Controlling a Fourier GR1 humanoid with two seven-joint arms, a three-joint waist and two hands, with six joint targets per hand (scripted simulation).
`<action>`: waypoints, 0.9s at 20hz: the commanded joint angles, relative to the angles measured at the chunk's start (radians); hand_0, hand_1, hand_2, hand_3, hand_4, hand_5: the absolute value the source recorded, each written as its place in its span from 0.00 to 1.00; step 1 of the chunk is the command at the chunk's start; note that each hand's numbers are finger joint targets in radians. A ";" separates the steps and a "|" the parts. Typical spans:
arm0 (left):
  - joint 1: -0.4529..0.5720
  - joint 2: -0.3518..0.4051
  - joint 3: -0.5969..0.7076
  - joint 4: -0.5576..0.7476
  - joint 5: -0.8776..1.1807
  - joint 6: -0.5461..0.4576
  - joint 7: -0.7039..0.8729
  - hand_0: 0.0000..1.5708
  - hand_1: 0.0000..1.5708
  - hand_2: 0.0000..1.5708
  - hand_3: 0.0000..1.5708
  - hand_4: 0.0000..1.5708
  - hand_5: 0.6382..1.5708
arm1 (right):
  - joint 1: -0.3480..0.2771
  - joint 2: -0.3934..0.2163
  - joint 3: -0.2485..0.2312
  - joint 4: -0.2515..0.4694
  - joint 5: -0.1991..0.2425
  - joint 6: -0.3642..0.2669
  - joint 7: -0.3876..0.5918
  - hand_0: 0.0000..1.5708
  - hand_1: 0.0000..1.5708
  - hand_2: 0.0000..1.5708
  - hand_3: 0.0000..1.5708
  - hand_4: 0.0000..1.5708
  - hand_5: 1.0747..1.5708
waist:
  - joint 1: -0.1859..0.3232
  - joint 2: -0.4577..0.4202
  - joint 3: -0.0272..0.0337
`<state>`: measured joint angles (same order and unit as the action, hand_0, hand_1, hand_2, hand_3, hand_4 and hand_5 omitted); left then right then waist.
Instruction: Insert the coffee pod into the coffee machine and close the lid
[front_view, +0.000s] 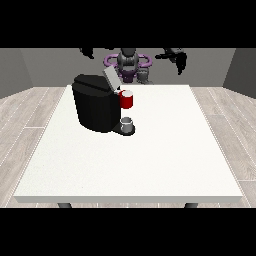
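A black coffee machine (94, 103) stands on the white table (150, 150), left of the middle. Its grey lid (110, 77) is tilted up and open. The red pod holder (126, 99) juts out at the machine's front right, and a small grey cup (127, 123) sits on the base below it. No separate coffee pod can be made out. The hand at the view's left (87, 51) hangs high above the table's far edge. The hand at the view's right (178, 58) is also raised, its fingers hanging down, away from the machine. Neither hand holds anything.
The robot's torso (129, 62) stands behind the table's far edge. Bare white tabletop stretches to the right of the machine and towards the near edge. A wooden floor surrounds the table.
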<state>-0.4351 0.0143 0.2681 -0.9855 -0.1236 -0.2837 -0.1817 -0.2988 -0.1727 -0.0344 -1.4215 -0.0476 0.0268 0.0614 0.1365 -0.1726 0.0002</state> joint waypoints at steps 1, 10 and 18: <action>0.091 -0.014 -0.058 -0.102 0.052 -0.046 0.054 0.00 0.00 0.00 0.00 0.00 1.00 | -0.028 0.018 -0.022 0.065 0.008 -0.034 0.025 0.00 0.00 0.00 0.00 0.00 1.00 | 0.063 -0.007 0.0001; 0.147 0.031 -0.071 -0.315 0.114 -0.003 0.124 0.00 0.00 0.00 0.00 0.00 1.00 | -0.116 0.010 -0.060 0.196 -0.008 0.023 -0.091 0.00 0.00 0.00 0.00 0.00 1.00 | 0.015 0.124 0.0000; 0.205 0.033 -0.110 -0.380 0.107 0.045 0.089 0.00 0.00 0.00 0.00 0.00 1.00 | -0.226 -0.022 -0.074 0.300 0.011 0.060 -0.139 0.00 0.00 0.00 0.00 0.00 1.00 | -0.002 0.199 -0.0001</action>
<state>-0.2649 0.0349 0.1687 -1.3310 -0.0158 -0.2482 -0.0689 -0.4844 -0.1741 -0.0992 -1.1671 -0.0414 0.0564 -0.0450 0.1496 -0.0067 -0.0001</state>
